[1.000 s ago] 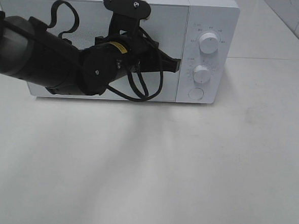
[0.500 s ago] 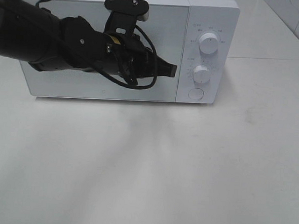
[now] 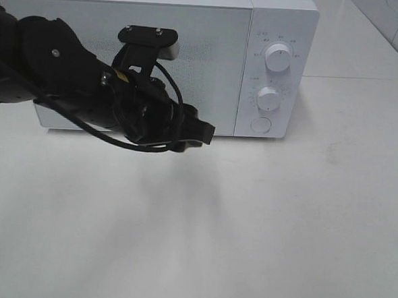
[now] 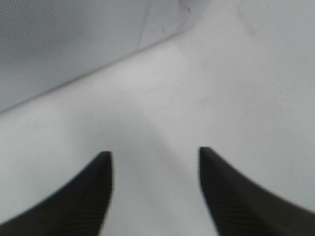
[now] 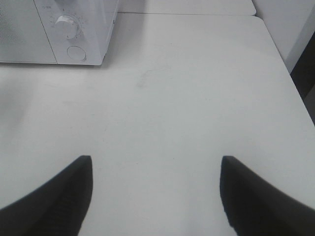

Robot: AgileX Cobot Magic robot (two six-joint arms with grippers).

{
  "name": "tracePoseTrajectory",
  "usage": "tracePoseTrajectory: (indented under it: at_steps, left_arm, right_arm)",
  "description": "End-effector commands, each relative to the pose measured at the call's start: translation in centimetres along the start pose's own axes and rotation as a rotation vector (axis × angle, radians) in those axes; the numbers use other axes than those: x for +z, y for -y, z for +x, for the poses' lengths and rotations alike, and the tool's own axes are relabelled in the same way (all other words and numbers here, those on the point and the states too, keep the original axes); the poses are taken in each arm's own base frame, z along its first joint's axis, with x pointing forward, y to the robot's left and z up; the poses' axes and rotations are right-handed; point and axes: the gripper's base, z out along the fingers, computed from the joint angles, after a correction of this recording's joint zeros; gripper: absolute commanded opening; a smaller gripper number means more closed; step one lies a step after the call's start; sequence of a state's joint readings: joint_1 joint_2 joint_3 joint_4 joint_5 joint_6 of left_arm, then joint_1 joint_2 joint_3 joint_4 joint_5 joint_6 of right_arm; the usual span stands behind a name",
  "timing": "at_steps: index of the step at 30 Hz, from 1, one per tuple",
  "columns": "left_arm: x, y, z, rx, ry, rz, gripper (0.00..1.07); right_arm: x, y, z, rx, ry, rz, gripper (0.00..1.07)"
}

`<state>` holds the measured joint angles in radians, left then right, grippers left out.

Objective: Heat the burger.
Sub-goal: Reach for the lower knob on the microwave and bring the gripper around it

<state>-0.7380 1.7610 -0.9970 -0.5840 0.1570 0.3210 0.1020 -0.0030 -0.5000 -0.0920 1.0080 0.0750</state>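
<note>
Cannot find the burger in any view. Probably sits behind the shut door (image 3: 205, 48) of the white microwave (image 3: 281, 19) that fills the upper part of the exterior frame, but cannot tell through the frosted front.

Finds the left gripper (image 3: 203, 131) left of centre and low in front of that door, released, with jaws parted on nothing but bare table (image 3: 261, 234). Finds the right gripper (image 5: 155, 160) spread wide and empty too, outside the exterior frame, over the tabletop and apart from the microwave's dial side.

Judging by the task alone, expect something light, soft and squashy, stacked in loose layers, so likely to shear or shed filling under a hard pinch.

- Better to open wide and close gently across the sides of the bun, low enough to catch the bottom half.
- Or lift by whatever it rests on, if anything.
- Keep level throughout — no tilting, no quick swings
</note>
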Motion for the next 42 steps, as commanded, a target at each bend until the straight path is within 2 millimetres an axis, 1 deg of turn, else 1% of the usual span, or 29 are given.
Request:
tracePoseTrajectory:
  at_steps: [1, 5, 7, 8, 10, 12, 13, 16, 17, 18, 19, 21, 22, 23, 24, 25, 26, 27, 29, 30, 31, 32, 34, 36, 37, 38, 40, 41, 42]
  left_arm:
    - [-0.9, 0.7, 0.8, 0.009, -0.099, 0.047, 1.01]
    - [-1.5, 0.9, 1.1, 0.035, -0.157, 0.067, 1.01]
    - [-2.8, 1.3, 1.4, 0.064, -0.216, 0.096, 1.01]
    - [-2.8, 1.3, 1.4, 0.064, -0.216, 0.096, 1.01]
    - [-4.0, 1.5, 1.5, 0.104, -0.261, 0.112, 1.01]
    - [-4.5, 1.6, 1.6, 0.115, -0.28, 0.117, 1.01]
    - [-5.5, 1.8, 1.6, 0.141, -0.297, 0.124, 1.01]
    - [-6.3, 1.8, 1.5, 0.128, -0.309, 0.118, 1.01]
    - [-6.7, 1.5, 1.5, 0.101, -0.315, 0.105, 1.01]
    - [-7.4, 0.5, 1.3, 0.048, -0.334, 0.069, 1.01]
    - [-7.4, 0.5, 1.3, 0.048, -0.334, 0.069, 1.01]
    - [-8.7, -1.4, 1.2, -0.012, -0.374, 0.007, 1.0]
    - [-8.7, -1.4, 1.2, -0.012, -0.374, 0.007, 1.0]
    - [-9.7, -2.8, 1.3, -0.038, -0.406, -0.028, 1.0]
    - [-10.3, -3.4, 1.3, -0.052, -0.418, -0.047, 1.0]
    - [-10.3, -3.4, 1.3, -0.052, -0.418, -0.047, 1.0]
    - [-11.4, -4.5, 1.3, -0.081, -0.431, -0.085, 1.0]
    - [-11.4, -4.5, 1.3, -0.081, -0.431, -0.085, 1.0]
    - [-13.3, -6.2, 1.2, -0.131, -0.42, -0.152, 1.0]
    - [-13.3, -6.2, 1.2, -0.131, -0.42, -0.152, 1.0]
    - [-14.6, -7.3, 1.1, -0.174, -0.401, -0.196, 1.0]
    - [-14.6, -7.3, 1.1, -0.174, -0.401, -0.196, 1.0]
    - [-16.7, -8.7, 1.3, -0.224, -0.39, -0.255, 1.0]
    - [-17.3, -9.1, 1.4, -0.236, -0.391, -0.271, 1.0]
    - [-18.6, -9.7, 1.6, -0.262, -0.389, -0.299, 1.0]
    - [-18.6, -9.7, 1.6, -0.262, -0.389, -0.299, 1.0]
    - [-20.5, -10.4, 2.2, -0.303, -0.395, -0.339, 1.0]
    - [-20.5, -10.4, 2.2, -0.303, -0.395, -0.339, 1.0]
    - [-21.1, -10.6, 2.3, -0.315, -0.393, -0.355, 1.0]
  right_arm:
    - [-0.3, 0.0, 0.2, 0.004, 0.039, 0.005, 0.71]
    - [-0.3, 0.0, 0.2, 0.004, 0.039, 0.005, 0.71]
    - [-0.3, 0.0, 0.2, 0.003, 0.039, 0.005, 0.71]
    - [-0.3, 0.0, 0.2, 0.003, 0.039, 0.005, 0.71]
    - [-0.3, 0.0, 0.2, 0.002, 0.039, 0.005, 0.71]
    - [-0.3, 0.0, 0.2, -0.002, 0.039, 0.004, 0.71]
    - [-0.3, 0.0, 0.2, -0.003, 0.039, 0.004, 0.71]
    - [-0.3, 0.0, 0.2, -0.003, 0.039, 0.004, 0.71]
    - [-0.3, 0.0, 0.2, -0.003, 0.039, 0.004, 0.71]
    - [-0.3, 0.0, 0.2, -0.003, 0.039, 0.004, 0.71]
    - [-0.3, 0.0, 0.2, -0.003, 0.039, 0.004, 0.71]
    - [-0.3, 0.0, 0.2, -0.003, 0.039, 0.004, 0.71]
    - [-0.3, 0.0, 0.2, -0.003, 0.039, 0.004, 0.71]
    - [-0.3, 0.0, 0.2, -0.003, 0.039, 0.004, 0.71]
    - [-0.3, 0.0, 0.2, -0.003, 0.039, 0.004, 0.71]
    - [-0.3, 0.0, 0.2, -0.003, 0.039, 0.004, 0.71]
    - [-0.3, 0.0, 0.2, -0.003, 0.039, 0.004, 0.71]
    - [-0.3, 0.0, 0.2, -0.003, 0.039, 0.004, 0.71]
    - [-0.3, 0.0, 0.2, -0.003, 0.039, 0.004, 0.71]
    - [-0.3, 0.0, 0.2, -0.003, 0.039, 0.004, 0.71]
    - [-0.3, 0.0, 0.2, -0.003, 0.039, 0.004, 0.71]
    - [-0.3, 0.0, 0.2, -0.003, 0.039, 0.004, 0.71]
    - [-0.3, 0.0, 0.2, -0.003, 0.039, 0.004, 0.71]
    - [-0.3, 0.0, 0.2, -0.003, 0.039, 0.004, 0.71]
    - [-0.3, 0.0, 0.2, -0.003, 0.039, 0.004, 0.71]
    - [-0.3, 0.0, 0.2, -0.003, 0.039, 0.004, 0.71]
    - [-0.3, 0.0, 0.2, -0.003, 0.039, 0.004, 0.71]
    - [-0.3, 0.0, 0.2, -0.003, 0.039, 0.004, 0.71]
    - [-0.3, 0.0, 0.2, -0.003, 0.039, 0.004, 0.71]
